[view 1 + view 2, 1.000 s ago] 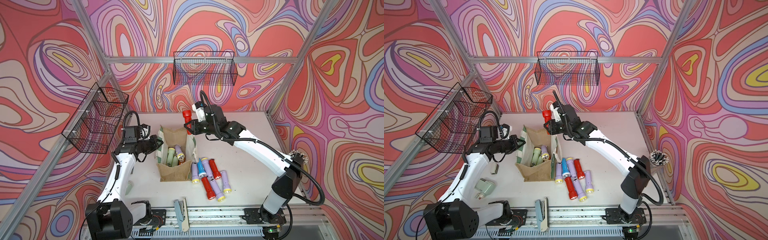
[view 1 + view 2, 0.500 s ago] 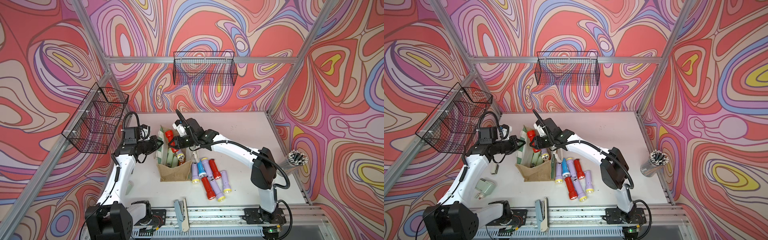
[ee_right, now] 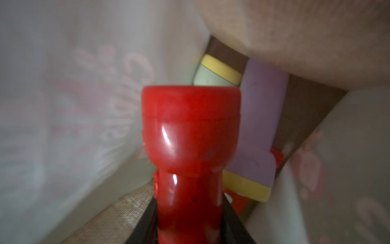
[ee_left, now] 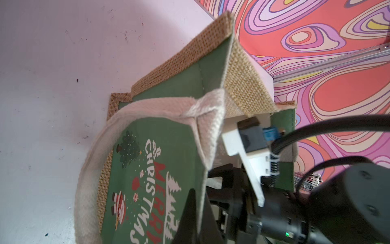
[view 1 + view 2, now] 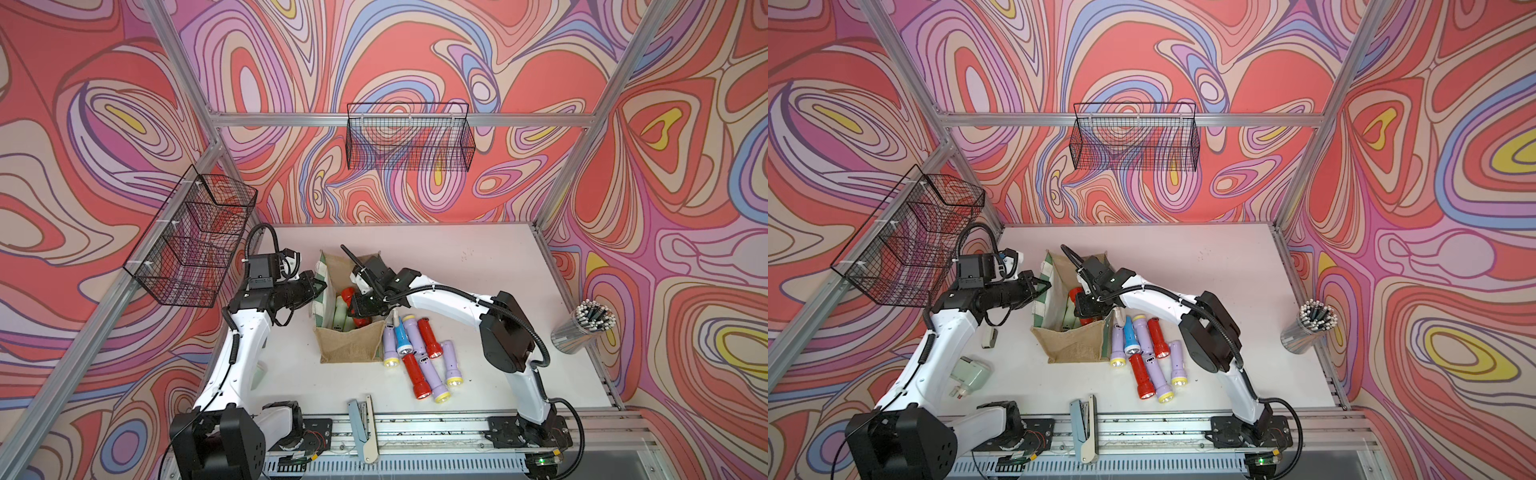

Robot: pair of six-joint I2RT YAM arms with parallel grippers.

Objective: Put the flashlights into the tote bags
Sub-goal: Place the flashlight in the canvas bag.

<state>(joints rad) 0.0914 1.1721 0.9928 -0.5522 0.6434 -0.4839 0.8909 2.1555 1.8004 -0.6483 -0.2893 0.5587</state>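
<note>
Red flashlight (image 3: pixel 191 135) is pinched by its handle in the right gripper (image 3: pixel 187 211), long axis crosswise to the jaws, head toward the back, inside the tote bag (image 5: pixel 351 347) above a pale green flashlight (image 3: pixel 205 79) and a lilac flashlight (image 3: pixel 259 118). Left gripper (image 5: pixel 319 286) is clamped tight on the bag's side panel (image 4: pixel 156 181), which reads "MERRY CHRISTMAS".

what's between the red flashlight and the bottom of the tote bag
The mouth is clear, held open by the left gripper pinching a side wall. The red flashlight in the right gripper is inside the tote bag; a pale green flashlight and a lilac flashlight lie beneath it.
</note>
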